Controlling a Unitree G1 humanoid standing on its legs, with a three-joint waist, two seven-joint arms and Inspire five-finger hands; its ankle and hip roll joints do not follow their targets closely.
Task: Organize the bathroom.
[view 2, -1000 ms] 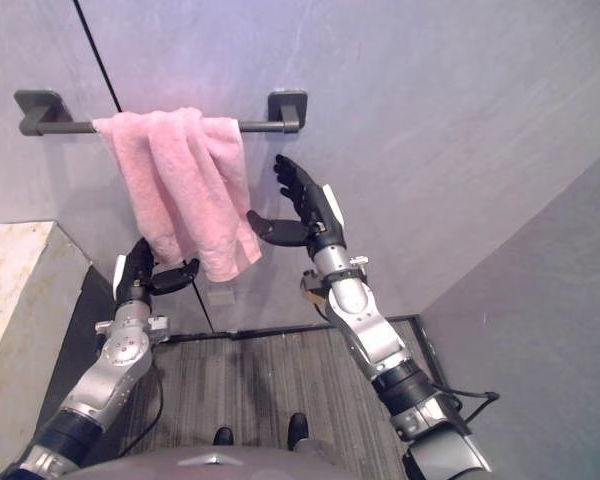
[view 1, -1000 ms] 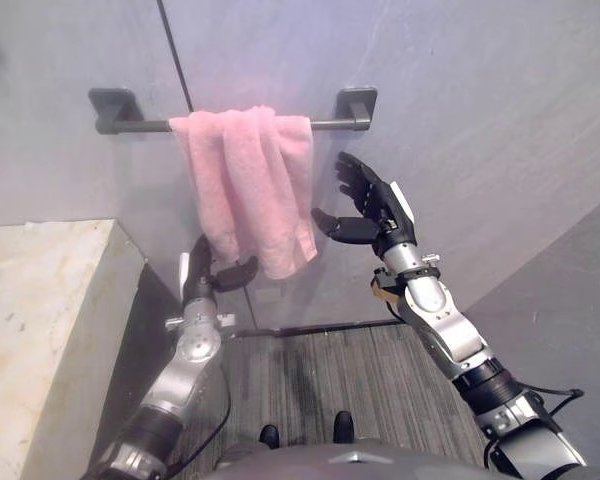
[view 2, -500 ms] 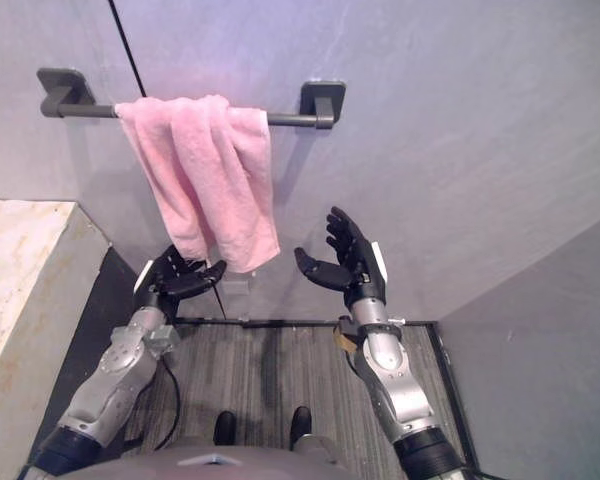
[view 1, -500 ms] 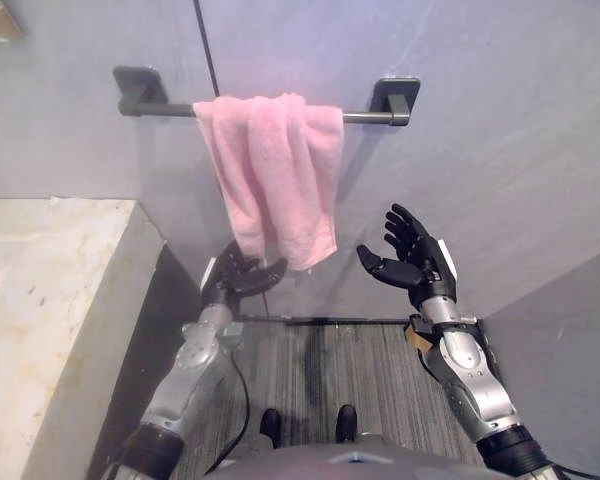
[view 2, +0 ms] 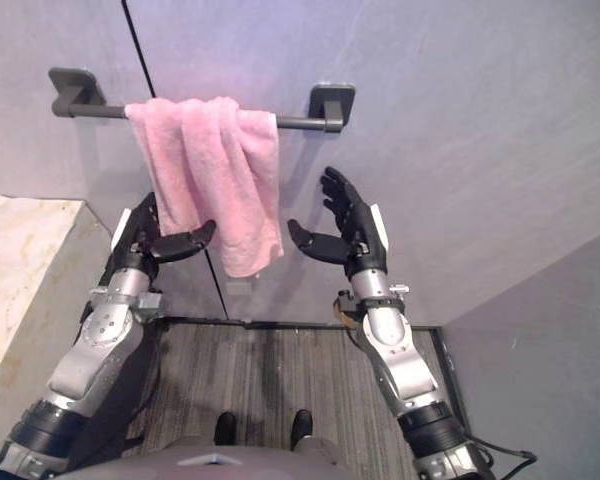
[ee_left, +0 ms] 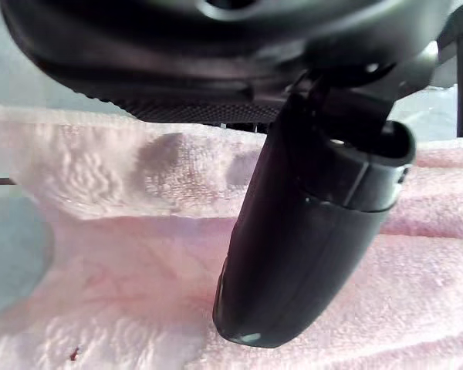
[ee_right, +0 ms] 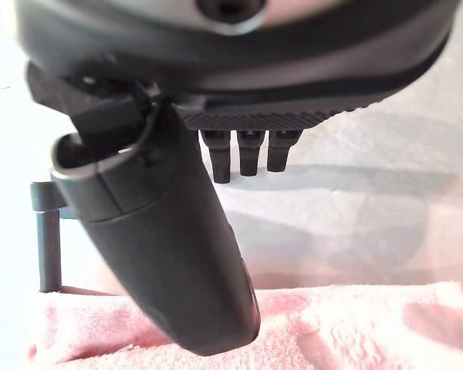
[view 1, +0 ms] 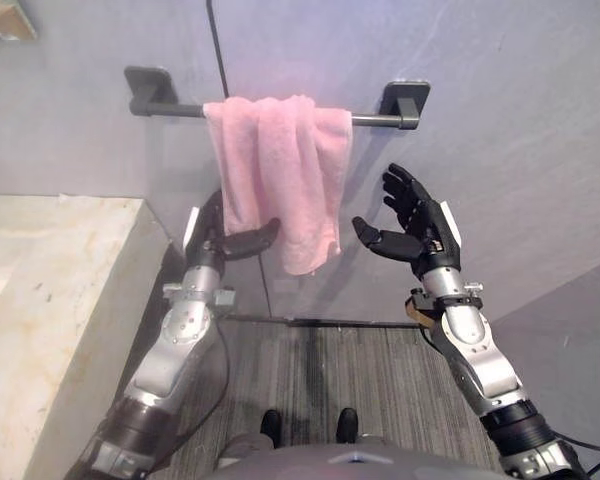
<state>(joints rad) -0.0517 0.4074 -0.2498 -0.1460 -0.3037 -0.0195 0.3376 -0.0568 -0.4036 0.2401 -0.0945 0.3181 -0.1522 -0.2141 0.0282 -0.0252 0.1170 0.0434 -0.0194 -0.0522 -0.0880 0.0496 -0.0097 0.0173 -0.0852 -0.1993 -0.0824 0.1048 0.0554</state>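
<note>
A fluffy pink terry towel [view 1: 280,170] hangs bunched in folds over a matte dark towel bar [view 1: 380,119] on the smooth grey wall. The left hand [view 1: 220,235] is at its lower left edge, fingers behind the cloth, open. The right hand [view 1: 412,222] is held just right of it, fingers straight and spread

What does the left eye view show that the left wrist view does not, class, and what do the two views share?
The left eye view shows the dark towel bar on the grey wall, the pale marble counter at the robot's left, the striped floor mat, and the right hand, open, apart from the towel on its right side.

The left wrist view shows the towel's looped weave close up, and the dark thumb standing before the cloth.

Both show the pink towel and the left hand, open, by the towel's left edge.
</note>
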